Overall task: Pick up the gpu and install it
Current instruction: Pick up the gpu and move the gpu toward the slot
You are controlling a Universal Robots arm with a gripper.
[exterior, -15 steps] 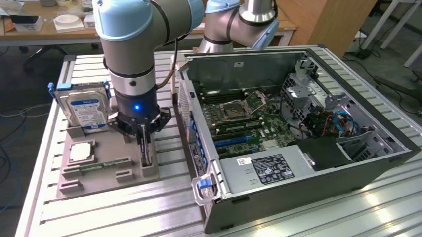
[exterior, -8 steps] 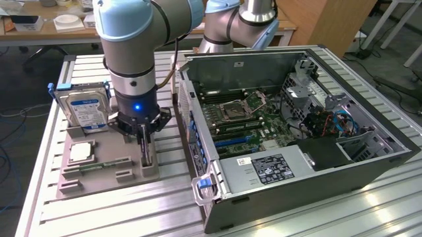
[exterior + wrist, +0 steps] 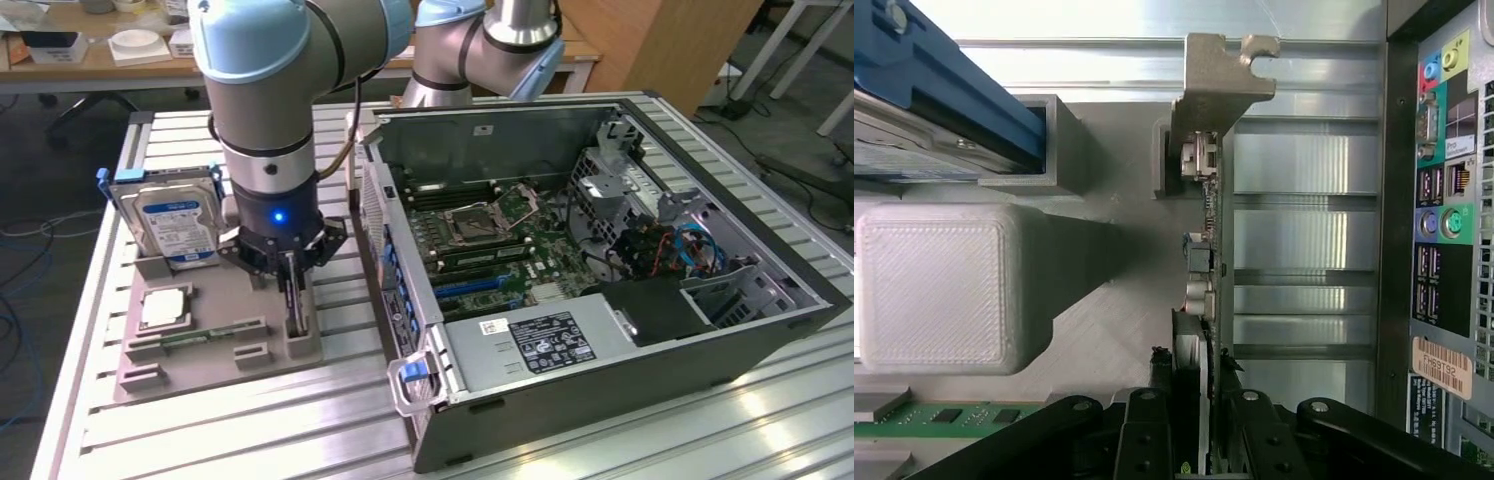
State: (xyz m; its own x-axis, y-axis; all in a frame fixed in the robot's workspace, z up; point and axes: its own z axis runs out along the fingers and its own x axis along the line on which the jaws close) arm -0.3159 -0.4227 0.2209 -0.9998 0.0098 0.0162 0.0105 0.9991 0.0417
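**Metal and printed plastic on a workbench**

The table (image 3: pixel 240 430) is ribbed, brushed pale metal with a soft sheen. The holder (image 3: pixel 214 370) on it is matt grey plastic with a fine layered texture. The gpu (image 3: pixel 1219 100) has a dull pale metal end bracket. The hard drive (image 3: pixel 174 225) is shiny silver metal with a glossy blue label. The computer case (image 3: pixel 561 400) is grey sheet metal.

In the exterior view's lower left a holder tray (image 3: pixel 200 365) sits on the table (image 3: pixel 267 430), with the hard drive (image 3: pixel 174 225) upright at its rear left, the memory stick (image 3: pixel 207 336) lying along its front, and the gpu (image 3: pixel 1211 200) on edge at its right side, clamped in the gripper (image 3: pixel 292 300), beside the open computer case (image 3: pixel 534 345) on the frame's right.
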